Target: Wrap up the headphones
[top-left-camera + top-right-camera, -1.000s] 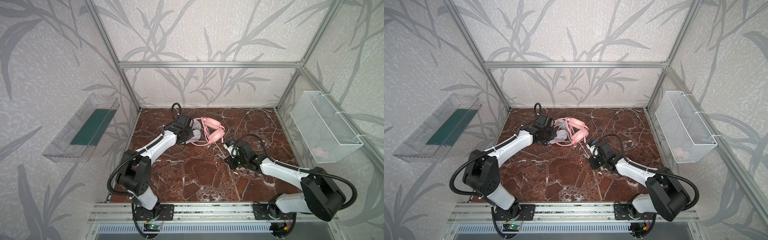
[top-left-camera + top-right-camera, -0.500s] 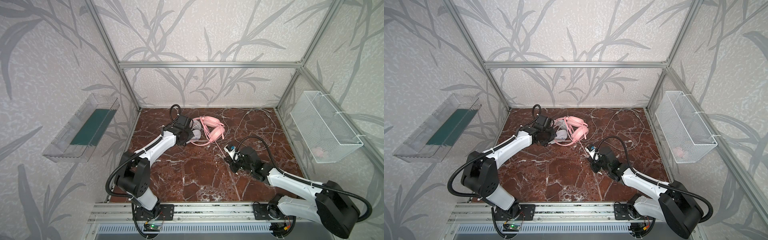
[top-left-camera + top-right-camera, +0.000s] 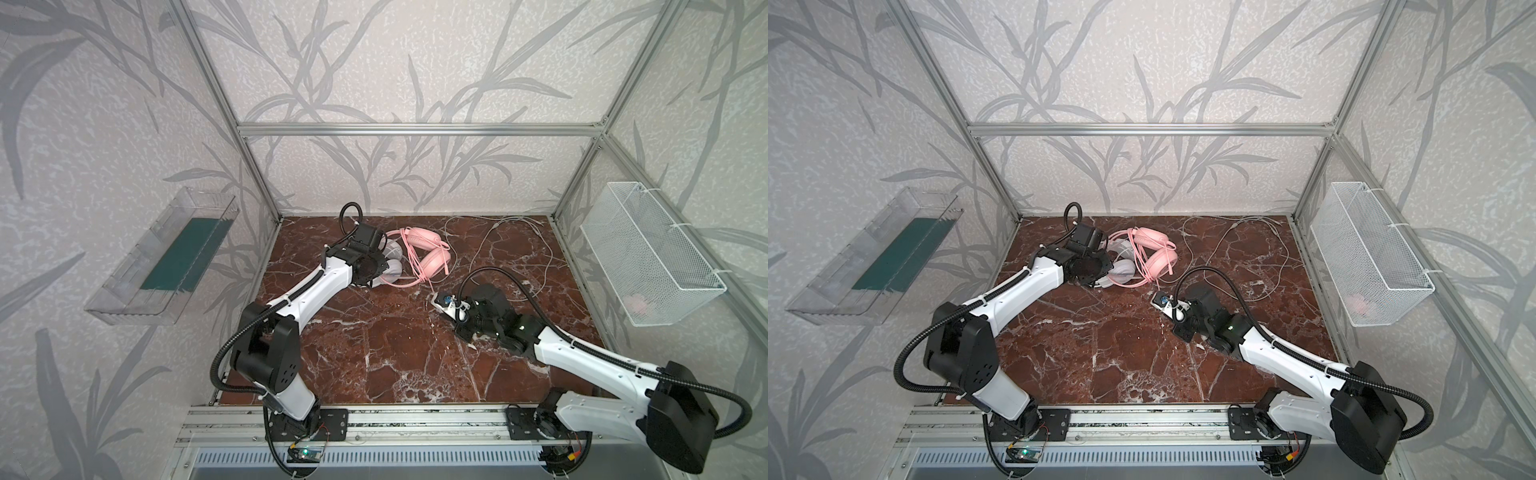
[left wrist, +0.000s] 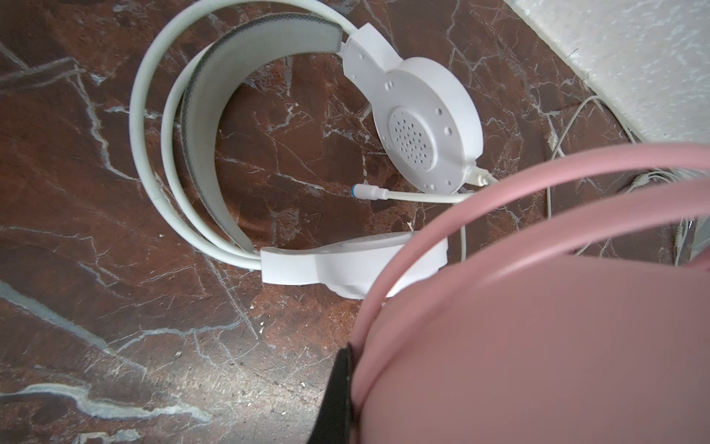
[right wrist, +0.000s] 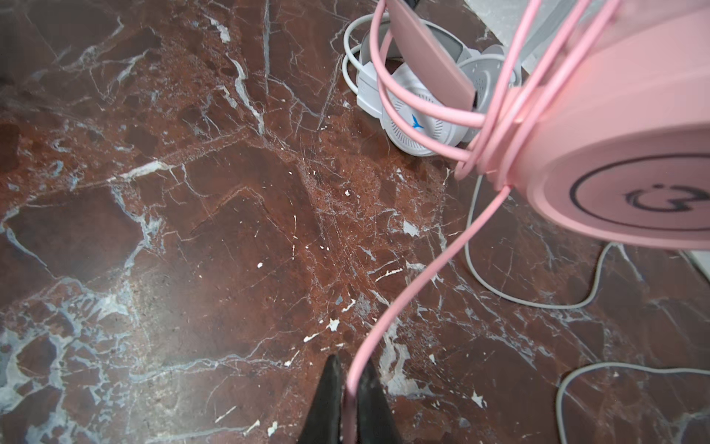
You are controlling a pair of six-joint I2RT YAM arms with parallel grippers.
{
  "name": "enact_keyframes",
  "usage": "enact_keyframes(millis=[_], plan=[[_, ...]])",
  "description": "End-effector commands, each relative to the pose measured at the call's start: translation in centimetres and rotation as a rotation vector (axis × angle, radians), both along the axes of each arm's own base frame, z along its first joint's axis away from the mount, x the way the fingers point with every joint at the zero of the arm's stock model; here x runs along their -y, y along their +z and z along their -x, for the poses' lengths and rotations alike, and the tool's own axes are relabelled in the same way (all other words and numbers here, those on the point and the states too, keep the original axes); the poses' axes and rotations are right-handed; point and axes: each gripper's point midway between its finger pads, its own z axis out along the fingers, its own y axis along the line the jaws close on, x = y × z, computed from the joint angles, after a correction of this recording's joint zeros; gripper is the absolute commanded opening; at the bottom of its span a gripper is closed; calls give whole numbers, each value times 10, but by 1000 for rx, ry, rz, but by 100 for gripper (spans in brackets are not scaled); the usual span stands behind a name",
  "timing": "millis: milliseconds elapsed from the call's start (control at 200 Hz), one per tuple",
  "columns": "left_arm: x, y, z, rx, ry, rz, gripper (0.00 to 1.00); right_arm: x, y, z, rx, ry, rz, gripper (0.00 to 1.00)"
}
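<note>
As right tool (image 5: 347,380) pinches cable (image 5: 422,276), left tool (image 4: 350,371) seemingly grips pink headset (image 4: 538,338).

Seen from above: a red-brown marble bench (image 3: 374,353) inside a metal-framed booth with leaf-patterned walls. Your left hand (image 3: 383,273) reaches to the far left of the bench, over the white headphones (image 3: 394,251), which it mostly hides. The pink headphones (image 3: 430,249) are just beside it. A thin pink cable (image 3: 432,286) runs from them to your right hand (image 3: 439,299) near the middle. A white cable (image 3: 511,232) trails loosely behind. A clear tray (image 3: 166,257) hangs on the left wall, a wire basket (image 3: 648,253) on the right.
</note>
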Motion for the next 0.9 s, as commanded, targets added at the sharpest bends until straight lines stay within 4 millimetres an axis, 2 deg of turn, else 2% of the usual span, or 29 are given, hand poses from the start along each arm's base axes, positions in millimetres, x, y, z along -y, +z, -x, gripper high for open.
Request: enact_keyframes(millis=[0, 265, 530, 715, 895], plan=[[1, 30, -26, 97, 35, 28, 0, 3, -4, 19, 25, 155, 123, 0], [9, 26, -22, 41, -68, -43, 0, 15, 5, 33, 99, 356, 367, 0], [21, 23, -22, -14, -144, -102, 0, 18, 14, 48, 221, 515, 481, 0], [34, 17, -22, -33, -198, -143, 0, 22, 16, 44, 334, 575, 580, 0], [44, 6, -17, -57, -247, -173, 0, 19, 24, 44, 393, 629, 596, 0]])
